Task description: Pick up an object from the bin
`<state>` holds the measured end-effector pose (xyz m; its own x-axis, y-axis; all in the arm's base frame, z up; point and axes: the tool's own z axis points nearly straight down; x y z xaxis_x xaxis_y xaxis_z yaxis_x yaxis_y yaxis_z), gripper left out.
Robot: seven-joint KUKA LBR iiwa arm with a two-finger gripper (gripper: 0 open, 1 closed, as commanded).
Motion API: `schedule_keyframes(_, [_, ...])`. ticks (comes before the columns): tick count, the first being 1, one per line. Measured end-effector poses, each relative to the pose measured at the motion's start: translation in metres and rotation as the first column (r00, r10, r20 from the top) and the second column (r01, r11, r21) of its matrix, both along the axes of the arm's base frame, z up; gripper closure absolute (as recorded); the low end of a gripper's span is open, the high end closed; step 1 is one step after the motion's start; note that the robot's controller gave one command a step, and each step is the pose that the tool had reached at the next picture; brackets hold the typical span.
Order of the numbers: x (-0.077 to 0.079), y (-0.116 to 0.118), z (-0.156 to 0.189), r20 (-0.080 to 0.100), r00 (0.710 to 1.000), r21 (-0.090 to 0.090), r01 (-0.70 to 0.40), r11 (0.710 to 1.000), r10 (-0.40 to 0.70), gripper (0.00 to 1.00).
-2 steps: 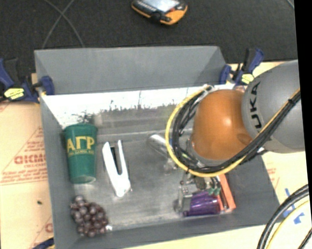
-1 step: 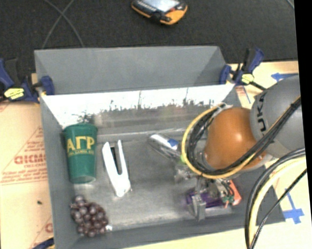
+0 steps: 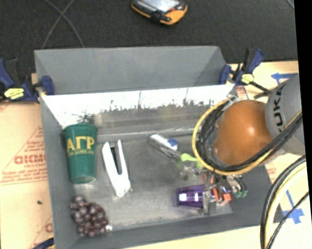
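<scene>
In the camera view the arm reaches into the grey bin point(image 3: 146, 205) from the right, its orange cover point(image 3: 242, 131) hanging over the bin's right side. Below the cover, the gripper point(image 3: 211, 197) is low in the near right corner, at the right end of a small purple container with a white label point(image 3: 189, 197) that lies on its side on the bin floor. The two look to be touching or just beside each other. The wrist hides the contact, so I cannot tell whether the gripper is open or closed on anything.

A silver and blue tool-like thing point(image 3: 163, 144) lies near the middle of the bin, with a small pale green piece point(image 3: 187, 158) just beside it. Well apart, on the left side, lie a green cup with yellow letters point(image 3: 82, 153), a white stapler-shaped thing point(image 3: 116, 170) and a bunch of dark grapes point(image 3: 88, 215).

As a judgement, the task is at the approach or grasp step. Nothing is lifted, and the purple container rests on the floor. A firm hold and the lift out of the bin remain.
</scene>
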<state>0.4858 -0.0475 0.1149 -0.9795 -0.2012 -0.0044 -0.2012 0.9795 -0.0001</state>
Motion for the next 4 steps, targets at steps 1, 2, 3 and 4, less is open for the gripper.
schedule_keyframes(1, [0.113, -0.028, -0.012, -0.003, 0.994, 0.003, 0.112, 0.994, -0.112, 0.0])
schedule_keyframes(2, [0.096, -0.026, -0.043, 0.005, 0.998, 0.001, 0.064, 0.998, -0.064, 0.0])
schedule_keyframes(3, [0.131, 0.001, -0.043, 0.012, 0.943, 0.007, 0.332, 0.943, -0.332, 1.0])
schedule_keyframes(4, [0.131, 0.001, -0.043, 0.012, 0.943, 0.007, 0.333, 0.943, -0.333, 1.0])
